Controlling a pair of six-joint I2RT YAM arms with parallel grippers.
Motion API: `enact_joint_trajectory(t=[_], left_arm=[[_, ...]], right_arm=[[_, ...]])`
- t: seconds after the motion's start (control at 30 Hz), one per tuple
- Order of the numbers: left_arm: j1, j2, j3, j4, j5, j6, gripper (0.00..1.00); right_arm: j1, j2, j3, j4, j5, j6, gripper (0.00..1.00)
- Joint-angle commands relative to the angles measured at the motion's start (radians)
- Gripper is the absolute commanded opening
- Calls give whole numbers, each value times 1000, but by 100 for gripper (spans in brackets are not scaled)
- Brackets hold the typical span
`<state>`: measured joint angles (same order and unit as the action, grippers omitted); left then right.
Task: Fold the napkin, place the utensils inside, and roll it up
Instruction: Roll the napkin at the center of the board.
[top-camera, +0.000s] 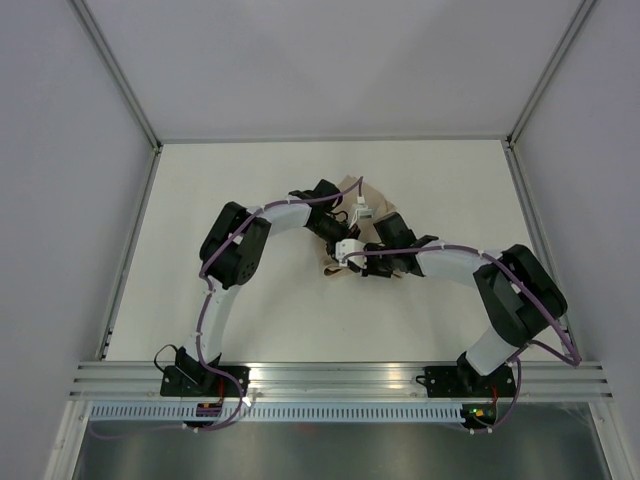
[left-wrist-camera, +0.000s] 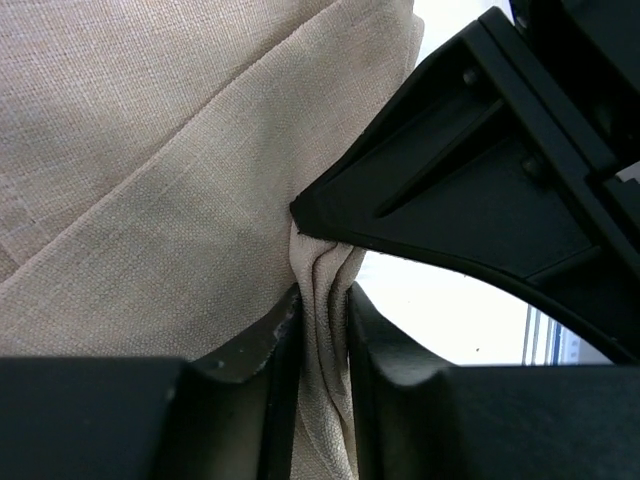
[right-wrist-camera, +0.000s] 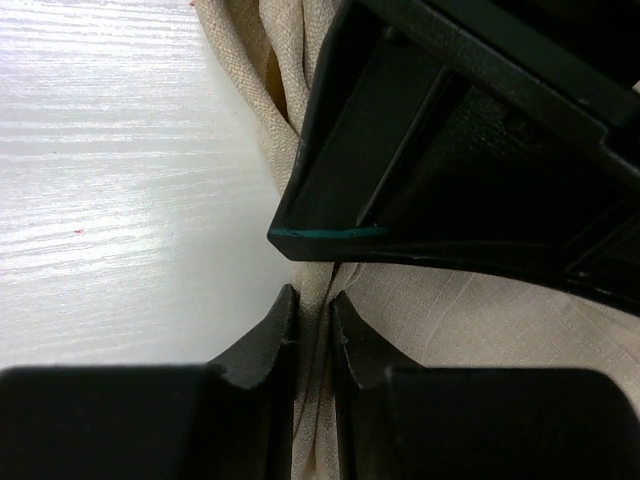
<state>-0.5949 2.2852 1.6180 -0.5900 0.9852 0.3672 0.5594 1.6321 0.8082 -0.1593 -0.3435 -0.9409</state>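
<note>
**A:** From the top camera, how does the napkin (top-camera: 351, 187) look?

**B:** Beige and crumpled into a bunch around the middle of the white table (top-camera: 230, 180). Most of it is hidden beneath the two wrists. One bit shows at the far side and another at the near left.

**A:** And the arms?

**B:** Both reach inward from their bases with bent elbows and meet over the cloth. The left gripper (top-camera: 340, 232) and the right gripper (top-camera: 353, 260) are just beside each other. From this view I cannot tell how their jaws stand.

**A:** What about the left wrist camera?

**B:** Plain woven fabric fills the frame, with a diagonal folded edge running across it. The left gripper (left-wrist-camera: 322, 300) is clamped on a narrow pleated gather of the napkin (left-wrist-camera: 150, 150). The other gripper's dark tip bears on the same gather just beyond it. Bare table (left-wrist-camera: 450, 300) shows under that.

**A:** And the right wrist camera?

**B:** It shows much the same. The right gripper (right-wrist-camera: 313, 300) is pinched tight on a thin twist of the napkin (right-wrist-camera: 480, 310), with the jaws nearly together. The left one's black body crowds the upper right. The cloth lies on the right and the glossy table (right-wrist-camera: 120, 180) on the left.
</note>
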Motion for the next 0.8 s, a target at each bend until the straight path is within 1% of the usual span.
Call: enact_joint_trajectory(t=[0.0,0.13,0.37,0.53,0.57,0.63,0.67,0.7,0.73,0.77], left_arm=[[13,-23,29,-1,21,-45,31],[23,-70,28,30,27,-73,35],[55,-153,-13,136,33,-180,36],[73,-223,-75,232,14,-238,36],[81,-237,-92,289,0,-269,36],[90,-291,-153,349,-69,-310,36],[99,-312,-174,416,-104,-327,35],[104,-337,-228,452,-158,-346,35],[109,-389,-257,494,-186,-356,35],[109,-418,-291,572,-218,-356,34]], right_arm=[[-3,48,22,-115,3,-21,4],[-16,80,89,-207,-60,-21,0],[-87,156,221,-416,-198,-44,0],[-133,248,333,-555,-282,-93,0],[-150,264,351,-615,-314,-107,0],[-170,316,413,-699,-345,-139,0],[-185,334,434,-726,-365,-148,0],[-196,371,453,-750,-376,-154,0],[-203,389,492,-794,-382,-165,0],[-214,408,511,-815,-388,-171,0]])
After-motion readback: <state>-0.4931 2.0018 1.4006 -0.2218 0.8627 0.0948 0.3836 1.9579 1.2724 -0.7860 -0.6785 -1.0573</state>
